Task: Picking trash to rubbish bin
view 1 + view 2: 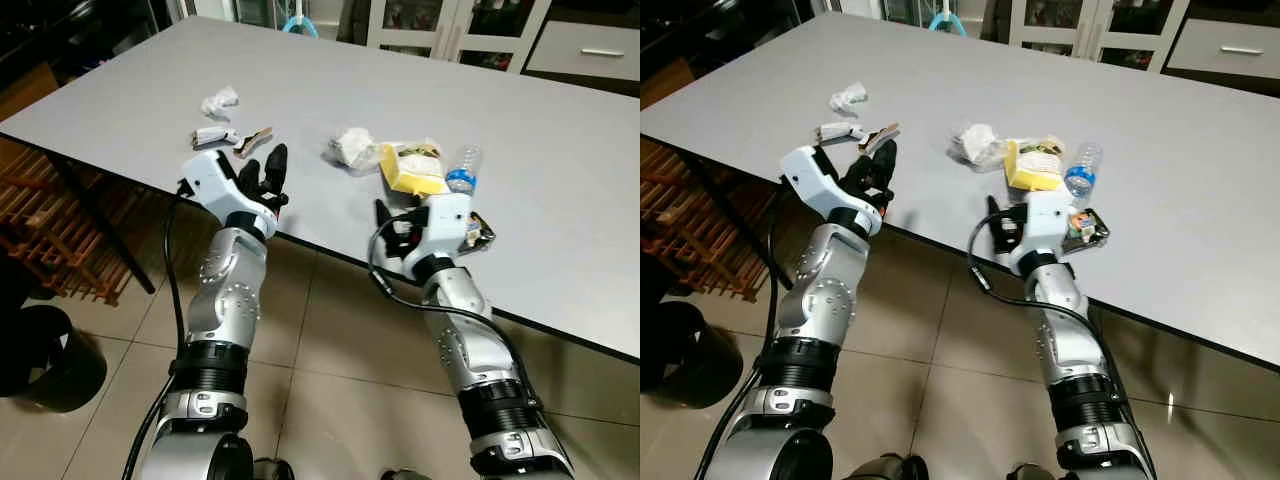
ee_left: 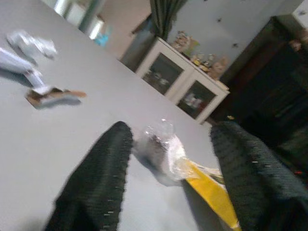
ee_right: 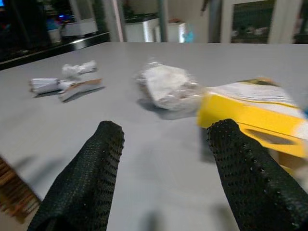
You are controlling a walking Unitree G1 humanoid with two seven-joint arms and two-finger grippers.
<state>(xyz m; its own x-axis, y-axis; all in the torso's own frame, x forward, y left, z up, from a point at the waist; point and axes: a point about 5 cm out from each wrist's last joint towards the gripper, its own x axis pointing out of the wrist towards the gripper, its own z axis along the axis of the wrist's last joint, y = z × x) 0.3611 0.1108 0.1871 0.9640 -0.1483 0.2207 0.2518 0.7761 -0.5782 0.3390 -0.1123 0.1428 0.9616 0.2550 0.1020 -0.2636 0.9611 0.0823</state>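
Nearest the head camera are the robot's two silver arms, raised over the tiled floor (image 1: 320, 400) toward the near edge of a grey table (image 1: 560, 150). A dark round rubbish bin (image 1: 45, 360) stands on the floor at the far left, beside the table leg and well apart from both arms.

The right gripper (image 3: 163, 159) sits just at the table edge with its two black fingers (image 3: 86, 183) spread wide and nothing between them. Right beside its wrist on the outer side, a small dark shiny wrapper (image 1: 480, 230) lies on the tabletop.

The left gripper (image 2: 168, 163) hovers at the table edge further left, its fingers (image 2: 101, 178) likewise parted wide and empty.

Just beyond the right gripper lie a yellow packet (image 1: 410, 168), a crumpled clear plastic bag (image 1: 352, 146) touching its left side, and a clear plastic bottle with a blue label (image 1: 463, 166) lying on its right side.

Just beyond the left gripper are a brown-and-white wrapper (image 1: 255, 140) and a rolled white wrapper (image 1: 214, 137), with a crumpled white tissue (image 1: 220, 100) a little further back.

At the far side stand white cabinets with glass doors (image 1: 440, 25).
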